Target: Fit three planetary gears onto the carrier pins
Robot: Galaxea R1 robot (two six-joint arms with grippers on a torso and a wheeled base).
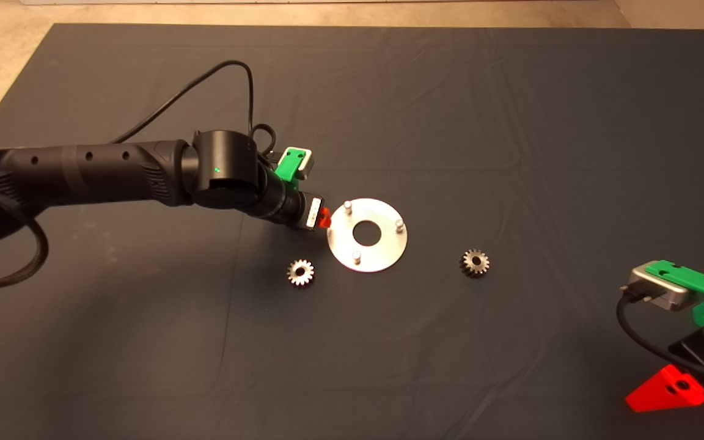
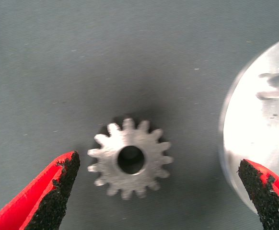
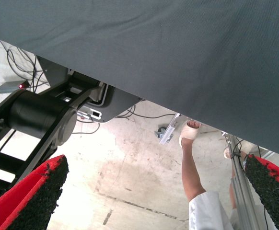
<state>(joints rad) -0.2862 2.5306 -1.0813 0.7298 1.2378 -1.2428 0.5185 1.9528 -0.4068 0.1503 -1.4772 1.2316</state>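
Observation:
In the left wrist view one planetary gear (image 2: 130, 159) lies flat on the mat, straight below my left gripper (image 2: 158, 163). That gripper is open, and its fingers reach wider than the gear. In the head view the left gripper (image 1: 324, 217) hovers at the left rim of the shiny disc (image 1: 382, 247), and the arm leaves that gear in view. The carrier pins (image 1: 348, 206) (image 1: 398, 225) (image 1: 356, 255) stand bare. The gear (image 1: 300, 272) below my left gripper lies just in front of the disc's left side. A second gear (image 1: 475, 263) lies to the disc's right. My right gripper (image 1: 670, 391) waits open at the lower right.
A black cable (image 1: 205, 85) loops up behind the left arm. Beige floor (image 1: 3, 67) shows past the mat's far-left edge. The right wrist view looks under the mat edge at the floor, a black robot base (image 3: 39, 117) and a person's leg (image 3: 192, 167).

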